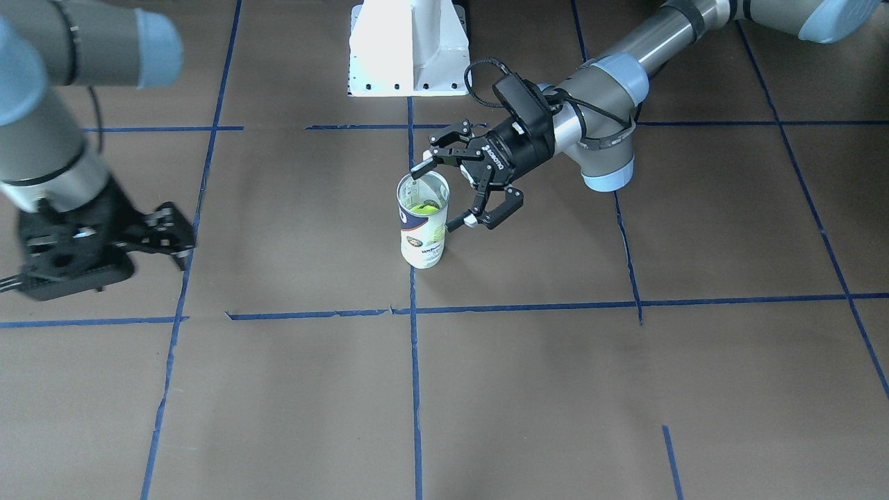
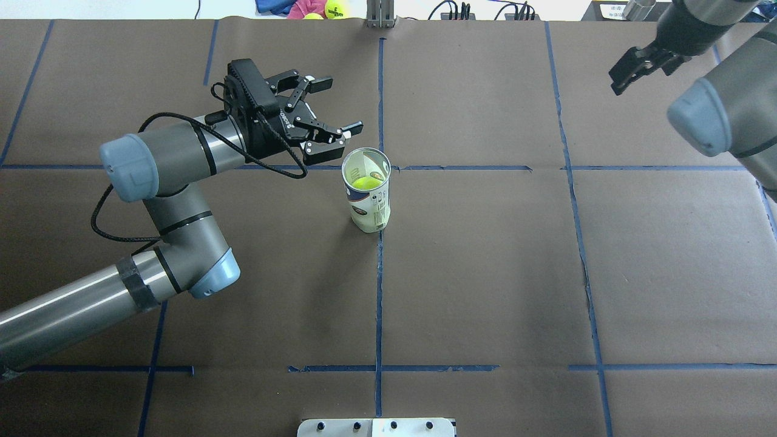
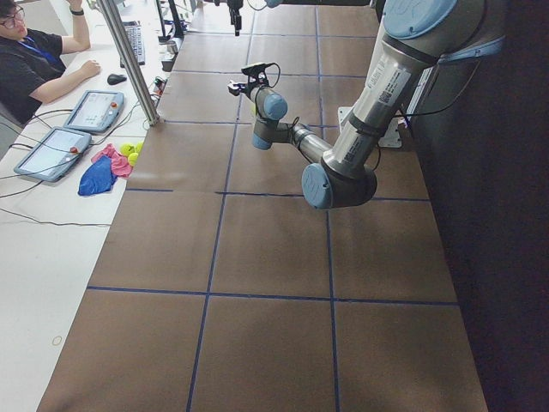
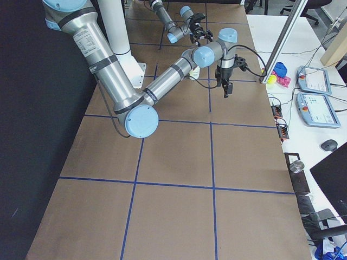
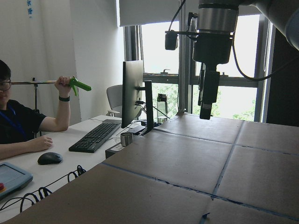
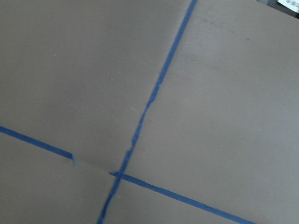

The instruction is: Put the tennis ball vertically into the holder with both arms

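The holder (image 2: 368, 200), a clear can with a white and navy label, stands upright in the middle of the table, mouth up. The tennis ball (image 2: 368, 182) sits inside it, below the rim; it also shows through the can's mouth in the front-facing view (image 1: 424, 207). My left gripper (image 2: 341, 104) is open and empty, lying sideways at the height of the can's mouth, close beside it on my left and apart from it (image 1: 439, 196). My right gripper (image 2: 620, 77) hangs high over the table's far right, well away from the can, fingers apart and empty.
Spare tennis balls (image 2: 334, 8) and a pink cloth (image 2: 297, 9) lie past the table's far edge. The white pedestal base (image 1: 410, 48) stands at the robot's side. An operator (image 3: 34, 69) sits at a desk beyond the table. Blue tape lines cross the brown surface.
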{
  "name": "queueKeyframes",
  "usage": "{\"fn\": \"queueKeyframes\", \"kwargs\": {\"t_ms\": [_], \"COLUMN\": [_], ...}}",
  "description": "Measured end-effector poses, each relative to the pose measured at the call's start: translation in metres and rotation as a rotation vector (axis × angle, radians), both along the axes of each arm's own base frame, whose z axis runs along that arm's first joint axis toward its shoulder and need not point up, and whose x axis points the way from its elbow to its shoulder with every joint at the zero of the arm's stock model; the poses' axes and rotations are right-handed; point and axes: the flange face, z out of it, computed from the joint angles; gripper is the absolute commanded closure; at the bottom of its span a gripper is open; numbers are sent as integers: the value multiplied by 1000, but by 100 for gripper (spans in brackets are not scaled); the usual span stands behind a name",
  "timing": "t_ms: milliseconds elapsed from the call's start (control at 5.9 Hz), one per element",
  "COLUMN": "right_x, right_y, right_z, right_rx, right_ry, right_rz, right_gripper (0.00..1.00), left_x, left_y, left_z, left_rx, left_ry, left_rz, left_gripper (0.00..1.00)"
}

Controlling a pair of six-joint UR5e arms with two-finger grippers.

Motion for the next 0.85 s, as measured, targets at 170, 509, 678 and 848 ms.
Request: {"fn": "queueKeyframes", "kwargs": {"t_ms": [170, 509, 678, 848], "right_x": [49, 132, 166, 190], "right_y": [5, 31, 51, 75], "right_z": [39, 111, 145, 177], "right_rx": [7, -5, -16, -40], "right_ry": [-5, -15, -25, -37], "right_rz": [-23, -41, -48, -47], "right_gripper": [1, 1, 1, 1], "left_x": [-20, -65, -87, -124], "left_y": [-32, -75, -90, -109], "left_z": [9, 52, 75, 106], "left_rx": [-66, -270, -371, -509], "left_ry": [-96, -328, -427, -512], "left_rz": [-24, -72, -56, -12], "left_gripper": [0, 0, 0, 0]}}
